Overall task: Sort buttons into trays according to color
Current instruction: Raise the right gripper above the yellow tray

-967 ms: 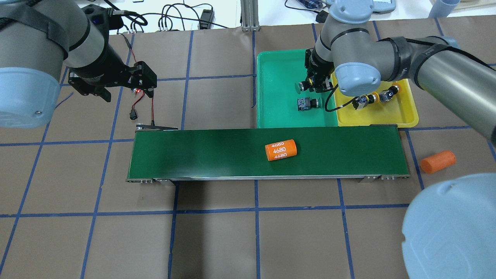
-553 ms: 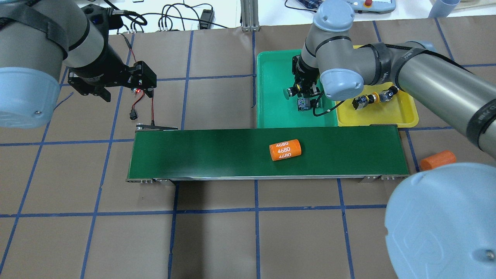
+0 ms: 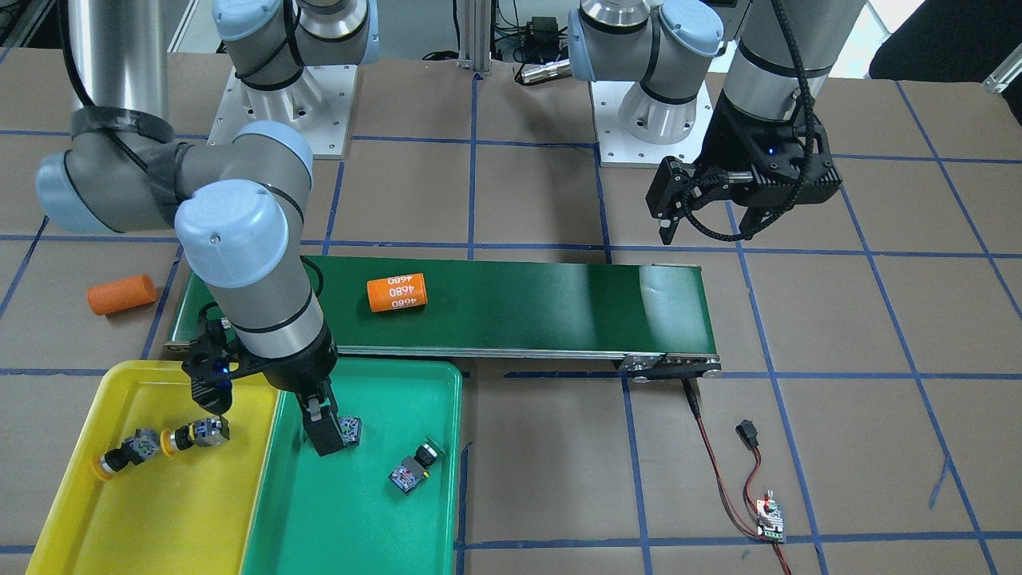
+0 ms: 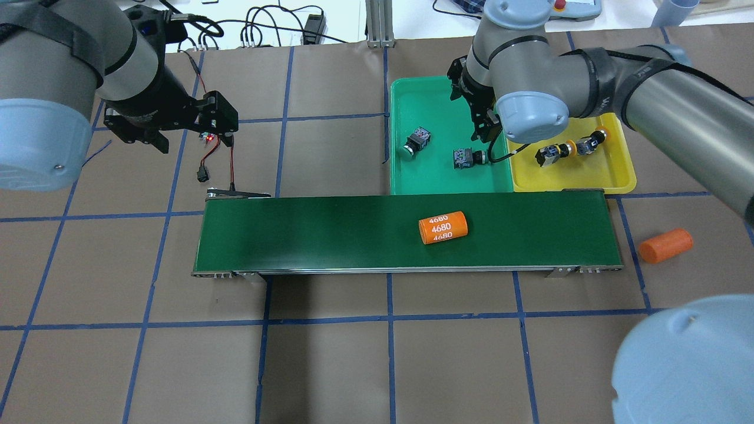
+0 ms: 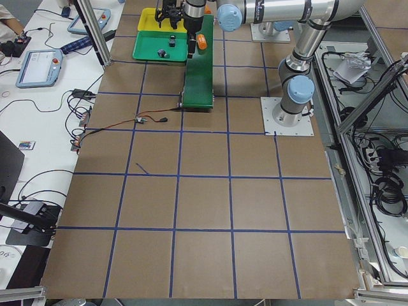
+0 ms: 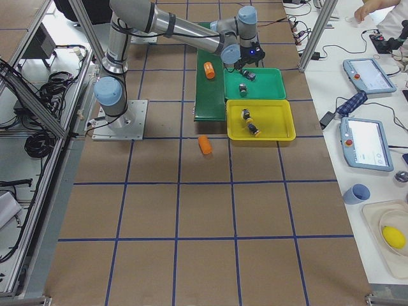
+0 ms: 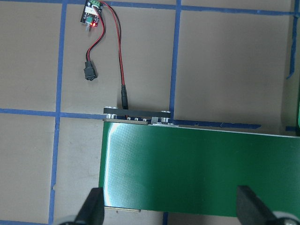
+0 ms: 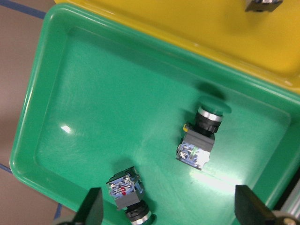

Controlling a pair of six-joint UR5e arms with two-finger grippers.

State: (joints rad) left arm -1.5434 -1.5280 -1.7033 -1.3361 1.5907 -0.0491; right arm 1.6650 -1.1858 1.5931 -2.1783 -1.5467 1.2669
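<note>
Four small push buttons lie on their sides, each a blocky black-and-grey body with a round mushroom cap. Two have green caps: the left green button point(image 4: 415, 142) and the right green button point(image 4: 467, 158) rest apart in the green tray point(image 4: 424, 179). Two have yellow caps: the left yellow button point(image 4: 550, 153) and the right yellow button point(image 4: 589, 143) lie almost end to end in the yellow tray point(image 4: 595, 176).

The two shallow trays sit touching side by side at the far right of the bench point(image 4: 330, 365), just beyond a long dark-green belt point(image 4: 306, 232). There are two orange cylinders: the labelled orange cylinder point(image 4: 443, 228) on the belt, and the plain orange cylinder point(image 4: 665, 245) on the bench to the belt's right.

The right pincer point(image 8: 171, 213) hangs over the green tray, jaws spread wide, holding nothing. The left pincer point(image 7: 172, 208) hovers over the belt's left end, jaws likewise wide apart and empty.
</note>
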